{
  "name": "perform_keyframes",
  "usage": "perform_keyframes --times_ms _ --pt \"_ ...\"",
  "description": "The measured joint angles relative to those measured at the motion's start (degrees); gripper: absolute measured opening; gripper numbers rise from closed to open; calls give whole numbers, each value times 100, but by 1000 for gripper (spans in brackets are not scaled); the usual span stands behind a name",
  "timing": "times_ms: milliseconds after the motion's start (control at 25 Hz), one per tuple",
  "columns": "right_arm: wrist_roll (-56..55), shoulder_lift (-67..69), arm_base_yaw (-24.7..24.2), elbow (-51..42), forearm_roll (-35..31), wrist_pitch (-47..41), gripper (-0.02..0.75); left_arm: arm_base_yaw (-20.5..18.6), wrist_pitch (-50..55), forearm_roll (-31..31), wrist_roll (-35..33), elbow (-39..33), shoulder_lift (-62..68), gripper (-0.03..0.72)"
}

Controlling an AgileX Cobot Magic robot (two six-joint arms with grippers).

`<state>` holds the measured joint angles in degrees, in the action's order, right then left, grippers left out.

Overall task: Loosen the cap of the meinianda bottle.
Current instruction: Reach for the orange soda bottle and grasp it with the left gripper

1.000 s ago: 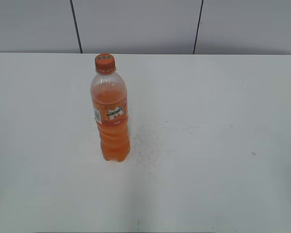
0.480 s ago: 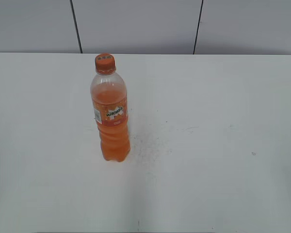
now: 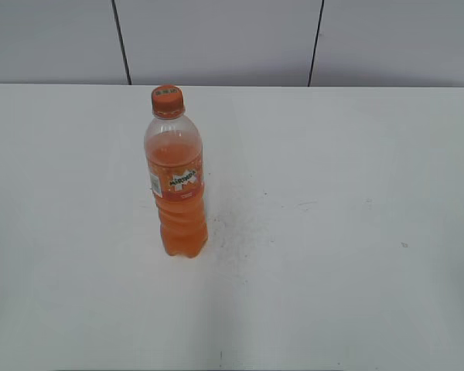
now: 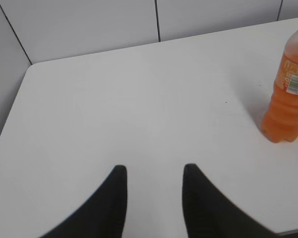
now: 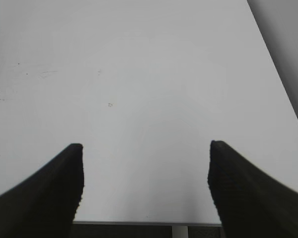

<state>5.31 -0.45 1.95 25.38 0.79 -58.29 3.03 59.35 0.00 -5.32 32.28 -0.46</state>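
1. Nothing is seen to have moved since the earlier exterior pictures; the bottle [image 3: 178, 182] has kept its place and neither arm has entered that view.
2. Nearest the left wrist camera, the left tool [image 4: 153, 171] is seen with its two dark fingers [image 4: 115, 198] parted by a moderate gap, nothing held between them, hovering over bare counter [image 4: 114, 109].
3. Nearest the right wrist camera, the right tool [image 5: 145, 148] is spread wide, its fingers [image 5: 64, 178] at the two sides of the picture, and nothing is gripped.
4. Faint dark specks are seen on the counter ahead of the right tool.
5. Farther off, the bottle is stood upright on the counter, left of the middle in the exterior view, and at the right edge of the left wrist view, well apart from the left tool.
6. Its cap [image 3: 168, 99] is seated on the neck, untouched.
7. Behind the counter, a grey panelled wall [image 3: 216, 39] is seen.
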Motion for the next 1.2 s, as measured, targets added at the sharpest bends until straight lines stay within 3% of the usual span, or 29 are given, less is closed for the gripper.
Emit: perform_keyframes --times_ms 400,520,640,720,1000,1200 --pt "0 0 0 0 0 0 585 0 0 0 0 0 31 255" --pt "0 0 0 0 0 0 585 0 -5 0 0 0 56 347" --pt "-2 0 0 0 0 0 585 0 -12 0 0 0 56 512" --pt "-2 0 0 0 0 0 585 0 -79 0 0 26 56 571" --pt "-2 0 0 0 0 0 585 0 -1528 0 0 87 75 562" --pt "-2 0 0 0 0 0 585 0 -2866 56 0 -315 452 561"
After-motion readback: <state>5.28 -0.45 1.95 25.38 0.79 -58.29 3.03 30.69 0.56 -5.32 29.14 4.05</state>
